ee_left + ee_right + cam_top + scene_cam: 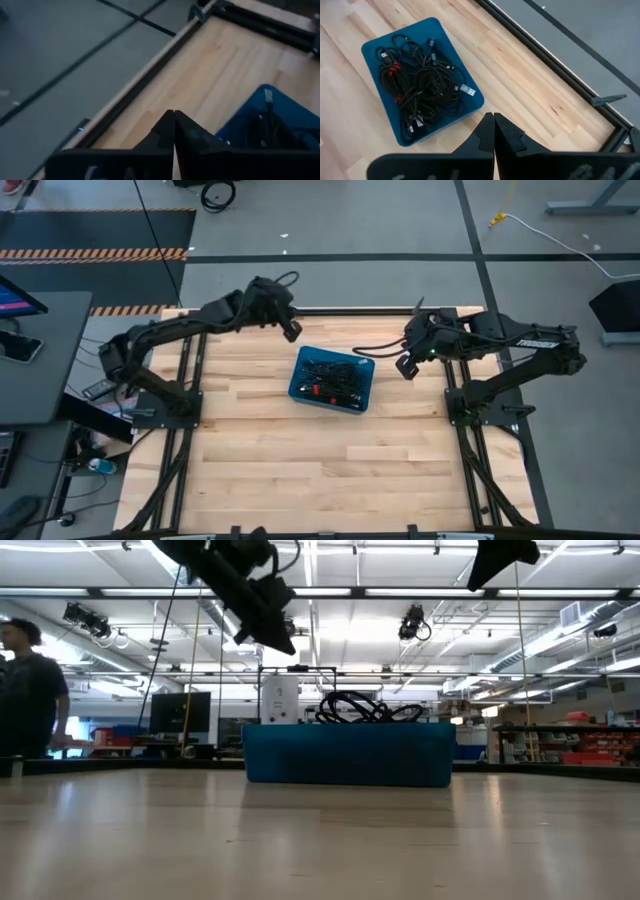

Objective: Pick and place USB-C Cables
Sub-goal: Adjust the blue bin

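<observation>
A blue tray [300, 386] sits mid-table and holds a tangle of thin black USB-C cables [333, 377], some with red ties. The right wrist view shows the tray [375, 47] and the cables [422, 87] from above; in the low view the cables [362, 707] stick up over the tray's rim [345, 752]. My left gripper [291, 332] hovers high, off the tray's far-left corner, shut and empty [173, 125]. My right gripper [405, 367] hovers to the tray's right, also shut and empty [493, 126].
Bare wooden tabletop [300, 470] spreads around the tray, with black frame rails [175, 470] along its left and right sides. A desk with a monitor [15, 300] stands left of the table. A person [30, 690] stands in the room behind.
</observation>
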Controlling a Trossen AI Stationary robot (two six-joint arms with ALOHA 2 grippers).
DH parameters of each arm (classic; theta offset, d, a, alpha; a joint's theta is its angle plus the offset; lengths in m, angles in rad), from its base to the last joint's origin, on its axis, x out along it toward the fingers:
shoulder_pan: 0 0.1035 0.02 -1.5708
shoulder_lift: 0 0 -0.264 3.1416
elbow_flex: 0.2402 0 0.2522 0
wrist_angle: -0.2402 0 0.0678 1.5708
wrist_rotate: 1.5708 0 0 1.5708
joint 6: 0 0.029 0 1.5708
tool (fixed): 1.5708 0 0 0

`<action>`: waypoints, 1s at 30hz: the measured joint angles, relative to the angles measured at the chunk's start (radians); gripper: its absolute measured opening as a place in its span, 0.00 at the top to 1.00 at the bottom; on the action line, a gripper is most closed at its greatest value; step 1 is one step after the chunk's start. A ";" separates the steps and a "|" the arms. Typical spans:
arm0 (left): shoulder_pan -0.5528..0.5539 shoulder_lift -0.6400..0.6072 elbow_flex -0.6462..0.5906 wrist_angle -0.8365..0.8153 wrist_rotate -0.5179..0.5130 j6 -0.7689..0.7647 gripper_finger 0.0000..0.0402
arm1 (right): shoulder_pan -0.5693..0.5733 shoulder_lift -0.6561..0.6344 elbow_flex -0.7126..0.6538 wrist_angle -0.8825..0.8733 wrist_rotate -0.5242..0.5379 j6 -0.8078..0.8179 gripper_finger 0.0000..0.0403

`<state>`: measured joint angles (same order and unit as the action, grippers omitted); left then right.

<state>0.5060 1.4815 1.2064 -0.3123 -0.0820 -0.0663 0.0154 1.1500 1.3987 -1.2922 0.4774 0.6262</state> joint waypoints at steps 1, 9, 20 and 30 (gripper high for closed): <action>0.010 0.016 0.000 0.006 0.023 0.000 0.98 | 0.000 0.000 0.000 0.000 0.000 -0.007 1.00; 0.016 0.164 0.000 0.076 0.104 -0.007 0.99 | -0.017 -0.014 0.000 0.139 0.077 -0.118 1.00; -0.008 0.284 0.000 0.123 0.160 -0.026 1.00 | -0.051 -0.163 0.000 0.401 0.157 -0.342 1.00; 0.026 0.302 -0.001 0.094 0.156 0.043 1.00 | -0.024 -0.335 0.000 0.401 0.151 -0.361 1.00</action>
<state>0.5324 1.7836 1.2053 -0.2184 0.0742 -0.0231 -0.0085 0.8149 1.3983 -0.8913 0.6284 0.2653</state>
